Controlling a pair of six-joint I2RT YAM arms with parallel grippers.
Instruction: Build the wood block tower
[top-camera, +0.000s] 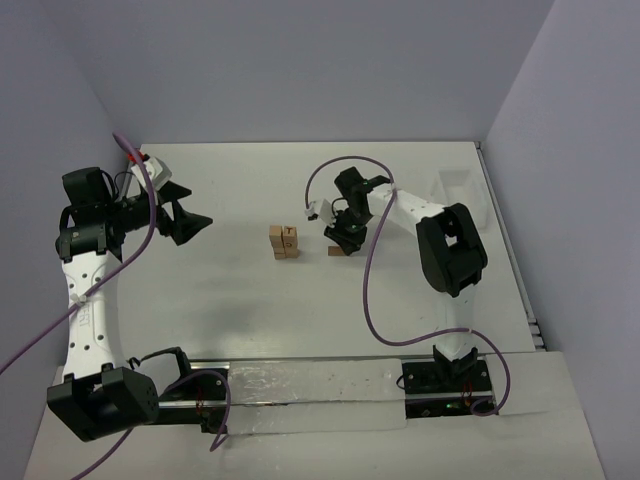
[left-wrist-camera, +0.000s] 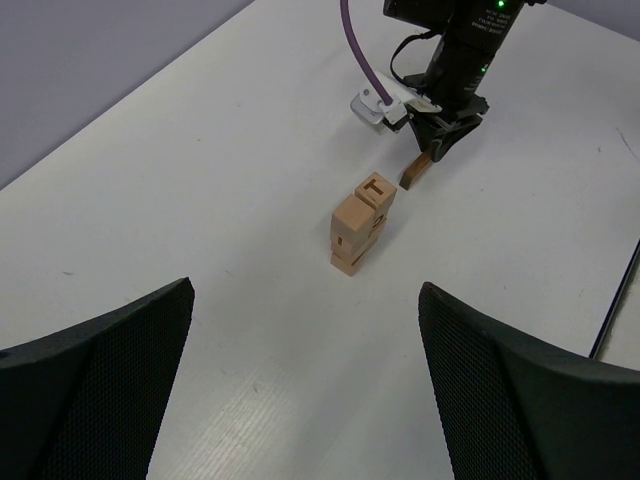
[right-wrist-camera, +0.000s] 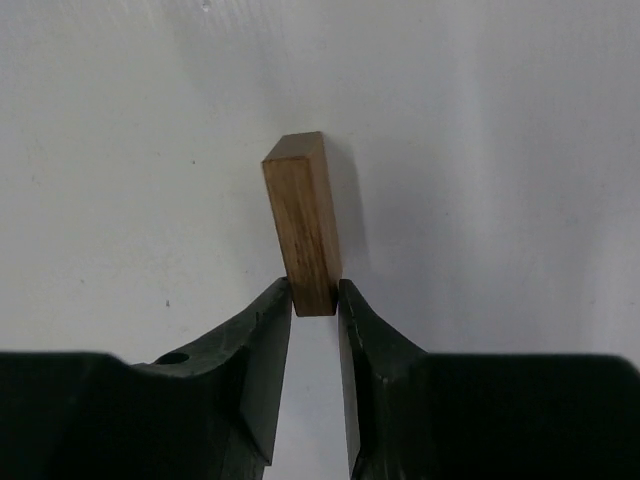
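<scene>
A small tower (top-camera: 284, 241) of tan wood blocks stands mid-table, two blocks wide; the left wrist view shows the tower (left-wrist-camera: 362, 222) with a letter T on its top face. Just to its right a darker, flat wood block (top-camera: 336, 251) lies on the table. My right gripper (right-wrist-camera: 314, 290) pinches the near end of this block (right-wrist-camera: 303, 220), both fingertips touching its sides. From the left wrist, the same block (left-wrist-camera: 415, 171) pokes out under the right gripper (left-wrist-camera: 440, 140). My left gripper (top-camera: 195, 215) hovers open far left of the tower, with nothing between its fingers (left-wrist-camera: 120, 370).
A white tray (top-camera: 462, 195) sits at the back right by the wall. The right arm's purple cable (top-camera: 368, 270) loops over the table between the arm and the tower. Walls close the table on three sides.
</scene>
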